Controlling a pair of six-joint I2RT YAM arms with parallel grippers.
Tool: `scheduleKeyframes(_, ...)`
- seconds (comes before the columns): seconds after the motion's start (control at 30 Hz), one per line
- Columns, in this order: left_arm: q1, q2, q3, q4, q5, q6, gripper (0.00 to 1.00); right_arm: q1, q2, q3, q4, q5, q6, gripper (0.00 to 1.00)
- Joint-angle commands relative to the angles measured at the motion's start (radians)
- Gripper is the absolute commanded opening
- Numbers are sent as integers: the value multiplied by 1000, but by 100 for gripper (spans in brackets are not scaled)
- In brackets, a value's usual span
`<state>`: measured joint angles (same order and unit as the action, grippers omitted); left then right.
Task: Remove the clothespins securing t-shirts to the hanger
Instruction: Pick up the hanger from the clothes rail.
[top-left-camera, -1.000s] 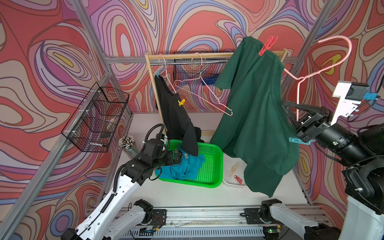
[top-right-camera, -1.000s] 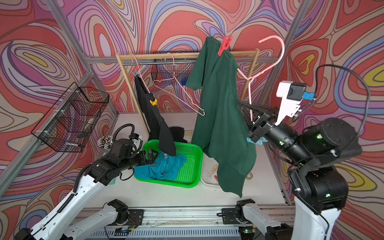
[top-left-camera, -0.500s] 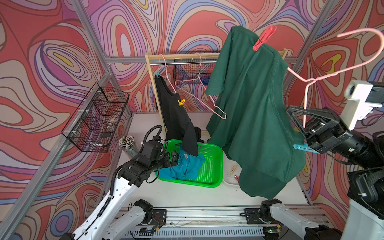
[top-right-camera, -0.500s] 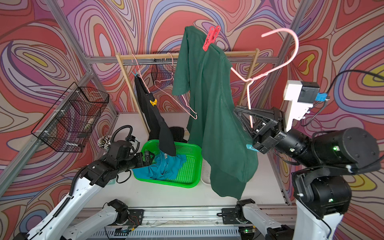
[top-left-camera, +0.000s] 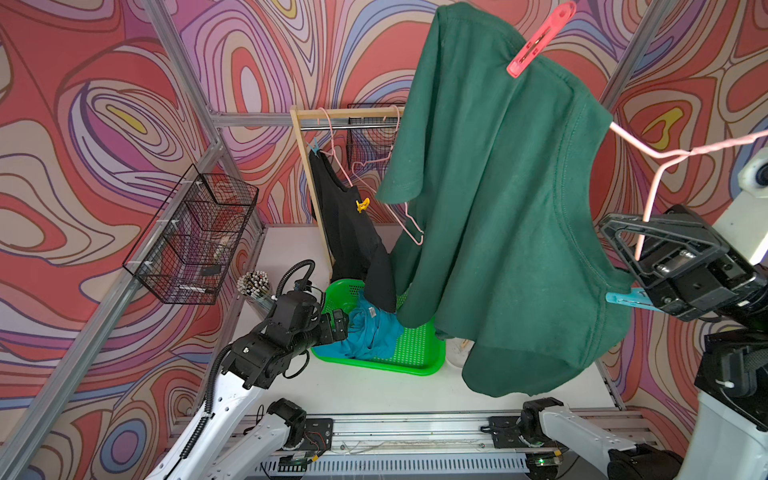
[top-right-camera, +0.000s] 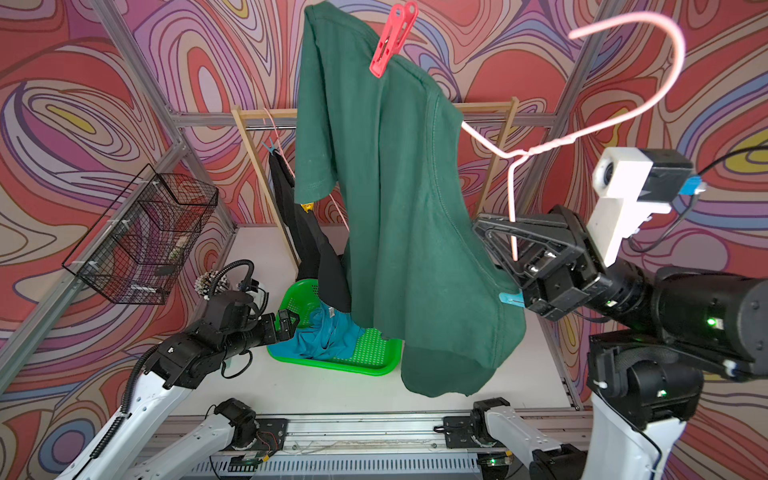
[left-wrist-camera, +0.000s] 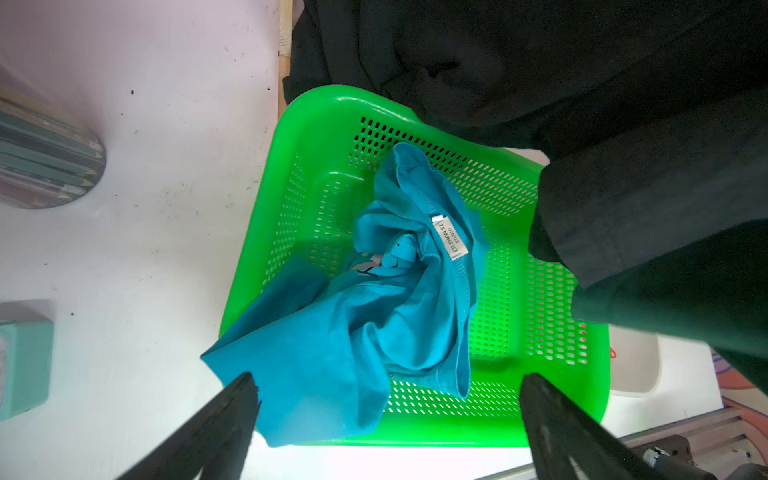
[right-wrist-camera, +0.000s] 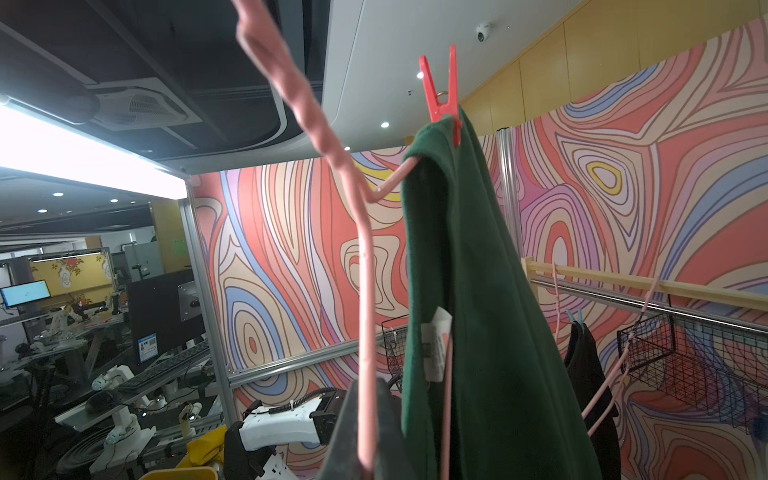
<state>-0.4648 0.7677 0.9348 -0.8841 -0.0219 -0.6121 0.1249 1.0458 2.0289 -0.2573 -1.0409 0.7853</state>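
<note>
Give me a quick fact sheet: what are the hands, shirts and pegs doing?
Right hand: shut on the pink hanger, held aloft
Green t-shirt: draped on that hanger
Pegs on it: red clothespin on top, light blue clothespin by the right hand
Left hand: open, facing the green basket
Turquoise t-shirt: crumpled in the basket
Black t-shirt: on the rack, yellow clothespin attached

t-shirt (top-left-camera: 498, 208): dark green | clothespin (top-left-camera: 540, 38): red-pink | hanger (right-wrist-camera: 368, 311): pale pink | basket (left-wrist-camera: 457, 432): bright green (perforated)
</note>
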Motion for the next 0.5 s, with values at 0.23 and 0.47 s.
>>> scheduleKeyframes(0.23, 5, -13, -18, -74, -62, 31, 100, -3, 22, -243, 251, -120, 50, 0)
scheduleKeyframes(0.47, 5, -32, -58, -7, 84, 88, 100, -1, 24, -376, 280, -133, 2, 0)
